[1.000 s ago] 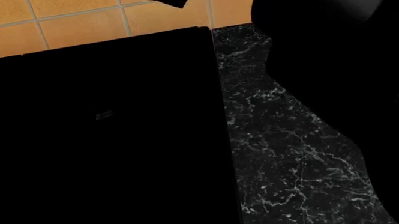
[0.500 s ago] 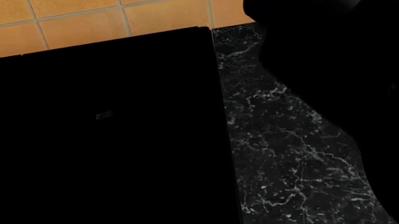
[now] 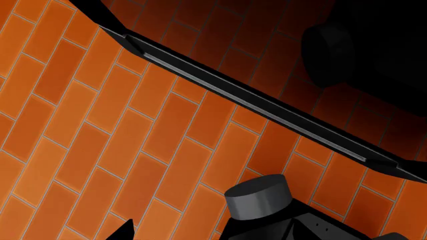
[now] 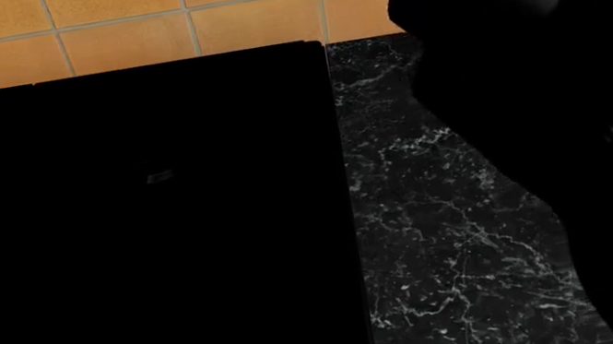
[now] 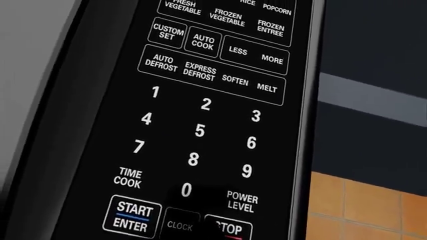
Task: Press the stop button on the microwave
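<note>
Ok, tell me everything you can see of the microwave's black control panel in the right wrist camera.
The glossy black microwave control panel fills the right wrist view, tilted, with white lettering. Preset keys sit above a number pad, 1 to 9 and 0. The lowest row shows START ENTER, a dim CLOCK key and the STOP button, cut by the frame edge. Nothing is seen touching it.

From the right wrist view the microwave control panel (image 5: 213,115) fills the near space, its STOP button (image 5: 229,229) at the frame's edge and partly hidden by the dark gripper. In the head view a marble countertop strip (image 4: 429,235) lies open between a black appliance top (image 4: 132,248) and the dark right arm (image 4: 568,91), with the orange tiled wall (image 4: 108,28) closing it behind
</note>
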You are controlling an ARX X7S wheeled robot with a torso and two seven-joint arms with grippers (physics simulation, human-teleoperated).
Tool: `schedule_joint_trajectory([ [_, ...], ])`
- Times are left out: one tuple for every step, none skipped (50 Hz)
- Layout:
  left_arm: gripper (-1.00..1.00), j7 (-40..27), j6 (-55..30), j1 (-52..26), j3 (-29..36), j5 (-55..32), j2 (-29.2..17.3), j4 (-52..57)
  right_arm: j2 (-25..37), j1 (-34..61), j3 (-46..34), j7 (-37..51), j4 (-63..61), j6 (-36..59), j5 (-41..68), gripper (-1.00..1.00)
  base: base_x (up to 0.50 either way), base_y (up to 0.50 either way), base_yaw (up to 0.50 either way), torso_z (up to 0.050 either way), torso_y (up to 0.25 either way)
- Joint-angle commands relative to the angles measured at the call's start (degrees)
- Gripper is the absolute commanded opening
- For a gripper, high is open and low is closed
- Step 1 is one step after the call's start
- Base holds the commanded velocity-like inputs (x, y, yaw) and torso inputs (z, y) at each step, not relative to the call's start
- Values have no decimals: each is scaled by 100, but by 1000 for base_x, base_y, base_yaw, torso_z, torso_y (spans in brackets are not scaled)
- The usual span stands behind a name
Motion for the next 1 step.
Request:
schedule_joint_trajectory([
  [100, 0, 0, 0, 0, 0, 0, 0, 236, -125, -85, -306, 1726, -335, -21, -100, 0, 0, 5, 0, 0],
])
